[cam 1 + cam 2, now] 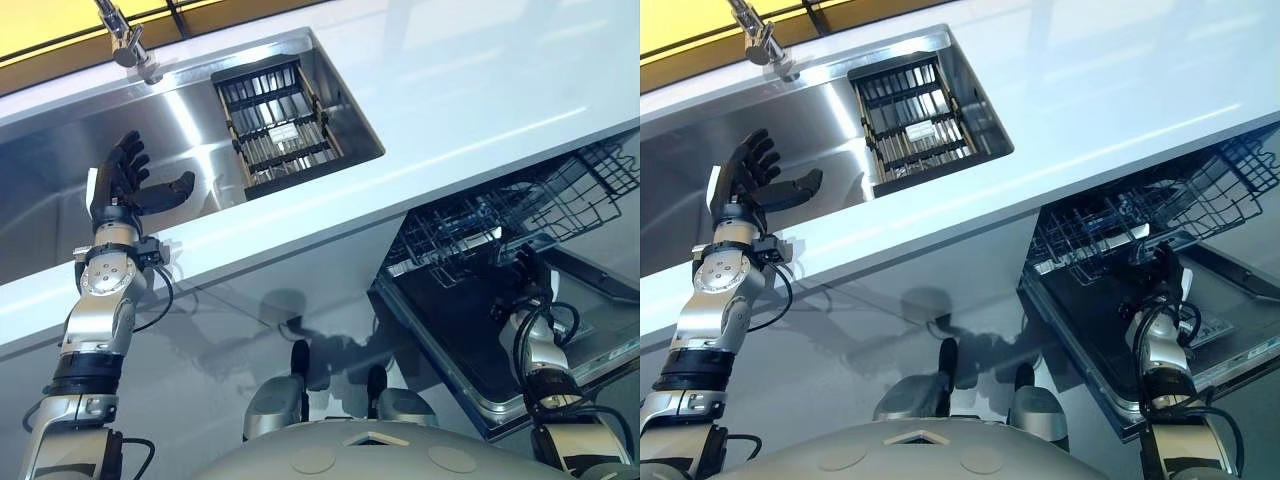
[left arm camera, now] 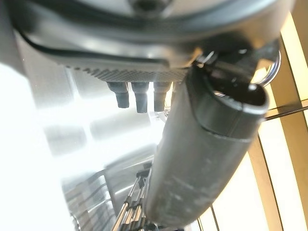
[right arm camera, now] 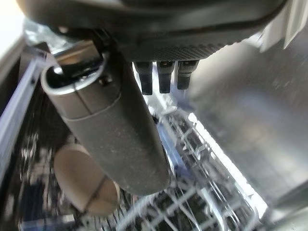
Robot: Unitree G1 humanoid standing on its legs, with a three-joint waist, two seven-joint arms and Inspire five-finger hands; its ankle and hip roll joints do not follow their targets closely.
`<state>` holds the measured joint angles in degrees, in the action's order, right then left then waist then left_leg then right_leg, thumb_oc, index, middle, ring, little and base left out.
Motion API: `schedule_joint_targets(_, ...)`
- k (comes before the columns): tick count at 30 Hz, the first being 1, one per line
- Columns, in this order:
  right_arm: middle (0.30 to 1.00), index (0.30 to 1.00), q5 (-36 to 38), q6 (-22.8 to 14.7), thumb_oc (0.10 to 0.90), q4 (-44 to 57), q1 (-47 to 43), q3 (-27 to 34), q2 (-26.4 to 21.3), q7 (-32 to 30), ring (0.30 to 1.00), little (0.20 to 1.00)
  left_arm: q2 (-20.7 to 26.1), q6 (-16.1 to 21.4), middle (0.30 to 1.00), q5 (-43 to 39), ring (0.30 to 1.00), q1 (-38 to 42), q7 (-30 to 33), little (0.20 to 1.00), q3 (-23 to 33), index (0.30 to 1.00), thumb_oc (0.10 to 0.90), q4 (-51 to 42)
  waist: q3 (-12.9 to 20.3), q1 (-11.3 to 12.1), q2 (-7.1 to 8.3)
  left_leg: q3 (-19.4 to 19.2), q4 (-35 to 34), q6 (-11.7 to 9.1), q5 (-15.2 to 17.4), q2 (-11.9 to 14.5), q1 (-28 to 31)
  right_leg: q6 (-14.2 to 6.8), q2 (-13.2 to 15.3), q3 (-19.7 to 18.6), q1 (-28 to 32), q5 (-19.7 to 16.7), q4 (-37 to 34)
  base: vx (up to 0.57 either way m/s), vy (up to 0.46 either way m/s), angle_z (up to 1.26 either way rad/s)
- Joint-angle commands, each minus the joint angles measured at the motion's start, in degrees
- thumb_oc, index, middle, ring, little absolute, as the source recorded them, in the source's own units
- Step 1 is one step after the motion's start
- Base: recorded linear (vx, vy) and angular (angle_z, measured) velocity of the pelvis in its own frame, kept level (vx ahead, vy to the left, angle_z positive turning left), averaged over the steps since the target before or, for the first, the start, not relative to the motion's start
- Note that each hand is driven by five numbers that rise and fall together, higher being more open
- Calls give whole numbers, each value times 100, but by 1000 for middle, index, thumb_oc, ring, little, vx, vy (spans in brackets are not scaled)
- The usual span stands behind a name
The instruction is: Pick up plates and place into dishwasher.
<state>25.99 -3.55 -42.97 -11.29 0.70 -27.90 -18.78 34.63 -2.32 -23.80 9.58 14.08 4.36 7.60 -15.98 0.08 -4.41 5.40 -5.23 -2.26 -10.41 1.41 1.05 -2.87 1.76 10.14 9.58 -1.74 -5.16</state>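
My left hand [image 1: 125, 180] is raised over the steel sink [image 1: 60, 170], open, with straight fingers, thumb [image 2: 202, 144] out, and nothing in it. My right hand [image 1: 527, 268] hangs low over the dishwasher's open door [image 1: 470, 340], just before the pulled-out wire rack [image 1: 520, 210]. Its fingers [image 3: 164, 77] and thumb [image 3: 110, 130] stand relaxed and empty. Past the thumb, a tan round dish [image 3: 86, 185] lies in the rack's wires [image 3: 192, 192]. No plate is in either hand.
A dark slatted drainer [image 1: 275, 120] sits in the sink's right end, with a small pale item [image 1: 918, 130] on it. The tap [image 1: 125, 40] stands at the sink's back. A pale worktop [image 1: 480, 90] runs above the dishwasher.
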Motion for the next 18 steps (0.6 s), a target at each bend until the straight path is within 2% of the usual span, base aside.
schedule_joint_targets(1, 900, 900, -44, -561, 800, 487, -1123, -333, -462, 253, 900, 900, 471, 274, 900, -131, 900, 314, 94, 900, -5, 900, 800, -225, -97, 272, 37, -324, 451, 192, 838, -391, -13, 128, -318, -96, -795, 549, 1175, -73, -35, 23)
schedule_joint_targets(4, 900, 900, -208, -778, 800, 749, -1617, -746, -431, 404, 900, 900, 494, 372, 900, -138, 900, 507, 75, 900, -70, 900, 800, -85, -196, 313, 45, -272, 490, 184, 819, -403, -103, 166, -317, -72, -851, 537, 1165, -73, -25, 16)
schedule_joint_targets(8, 900, 900, -740, -1279, 800, 995, -1992, -1070, -411, 415, 900, 900, 482, 562, 900, -175, 900, 666, 49, 900, -105, 900, 800, 173, -238, 318, 49, -278, 488, 166, 798, -422, -180, 147, -298, -64, -919, 462, 1069, -55, 5, 4)
schedule_joint_targets(13, 900, 900, -2195, -1291, 800, 1128, -2017, -1452, -645, 750, 900, 900, 453, 653, 900, -194, 900, 724, -2, 900, -95, 900, 800, 310, -229, 259, 53, -325, 425, 168, 770, -443, -221, 96, -272, -119, -1004, 383, 973, -62, 40, 2)
schedule_joint_targets(15, 900, 900, -2406, -1291, 800, 1196, -1858, -1593, -874, 974, 900, 900, 467, 646, 900, -217, 900, 670, -15, 900, -55, 900, 800, 251, -231, 224, 83, -357, 397, 173, 752, -456, -221, 73, -258, -145, -1021, 331, 921, -41, 21, 1)
schedule_joint_targets(18, 900, 900, -2422, -1564, 800, 1007, -1703, -1639, -1074, 1123, 900, 900, 456, 686, 900, -226, 900, 645, -56, 900, -41, 900, 800, 250, -248, 174, 108, -399, 354, 177, 747, -466, -208, 29, -237, -194, -1043, 247, 834, -48, 16, -5)
